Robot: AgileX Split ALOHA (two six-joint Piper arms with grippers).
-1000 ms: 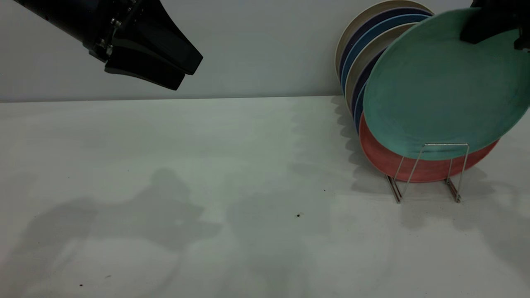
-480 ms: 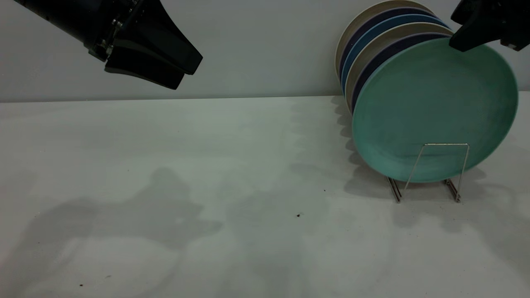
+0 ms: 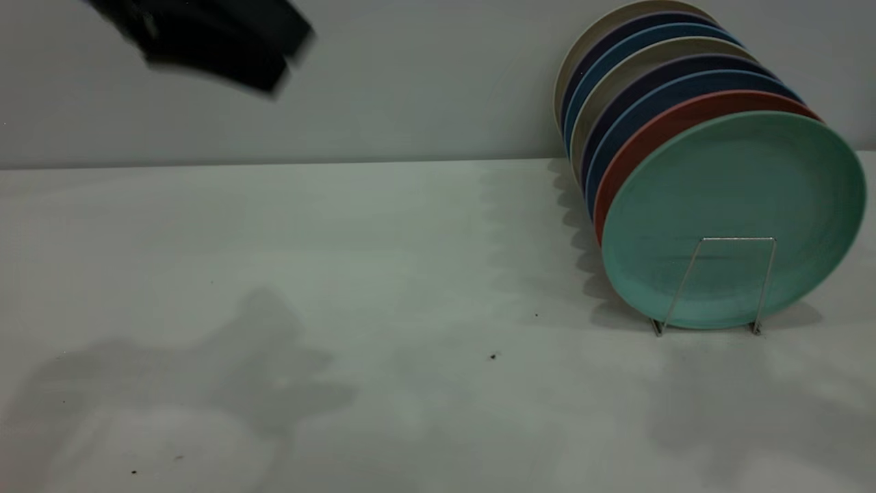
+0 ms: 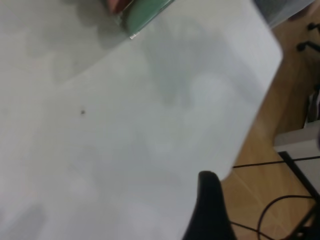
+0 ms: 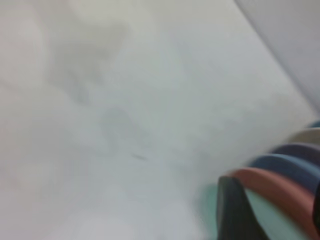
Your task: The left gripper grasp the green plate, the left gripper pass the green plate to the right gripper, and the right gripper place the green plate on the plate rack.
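The green plate [image 3: 736,219] stands upright at the front of the plate rack [image 3: 739,238], behind its front wire loop, leaning back on a salmon-pink plate [image 3: 657,130]. No gripper touches it. My left gripper [image 3: 291,58] hangs high at the upper left, far from the rack, open and empty; one of its fingers [image 4: 210,210] shows in the left wrist view, with the plate's edge [image 4: 145,12] far off. My right gripper [image 5: 272,210] is out of the exterior view; its fingers [image 5: 235,215] stand apart above the green plate [image 5: 265,222], holding nothing.
Several more plates, dark blue, beige and blue [image 3: 616,75], fill the rack behind the pink one. The white table [image 3: 342,274] runs to the left of the rack. The left wrist view shows the table's edge [image 4: 260,100] and the wooden floor with cables beyond.
The right gripper lowered the green plate into the front slot, let go and rose out of the exterior view. The plate settled lower, uncovering the pink plate's rim. The left gripper moved up and left.
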